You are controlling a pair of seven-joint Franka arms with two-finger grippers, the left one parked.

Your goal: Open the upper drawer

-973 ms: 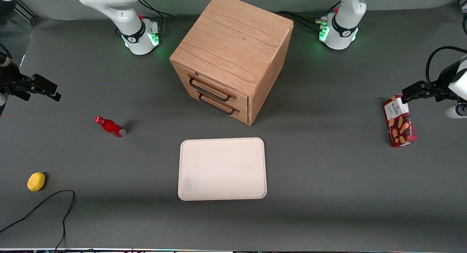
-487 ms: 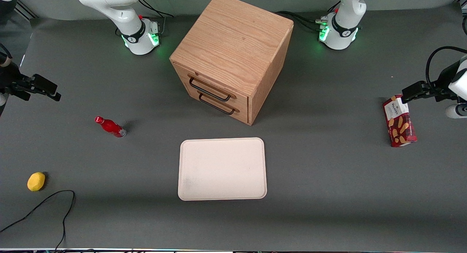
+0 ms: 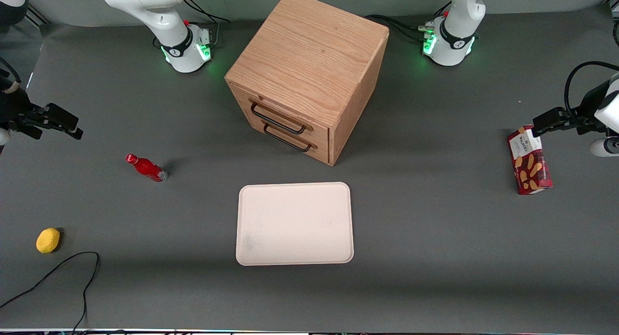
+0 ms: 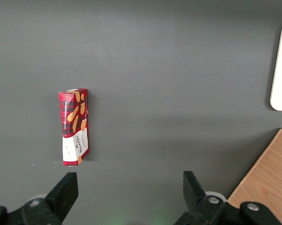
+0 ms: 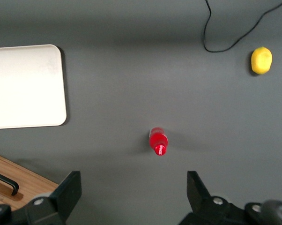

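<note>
The light-oak cube cabinet [image 3: 309, 59] stands at the middle of the table. Its upper drawer [image 3: 271, 109] is closed, with a long thin black bar handle [image 3: 278, 119]; the bottom drawer's handle [image 3: 288, 139] sits just under it. My gripper [image 3: 72, 127] hovers above the table toward the working arm's end, well apart from the cabinet. It is open [image 5: 134, 187] with nothing between its fingers. In the right wrist view only a corner of the cabinet [image 5: 19, 187] shows, with a bit of a black handle [image 5: 5, 182].
A red bottle [image 3: 146, 167] [image 5: 158, 142] stands on the table close to my gripper. A yellow lemon-like ball [image 3: 48, 240] [image 5: 261, 60] and a black cable [image 3: 58, 272] lie nearer the front camera. A cream tray [image 3: 294, 223] sits in front of the cabinet. A red biscuit box [image 3: 529, 160] lies toward the parked arm's end.
My gripper has shifted slightly, a little lower in the front view. The cabinet, its drawers and the other objects have not moved.
</note>
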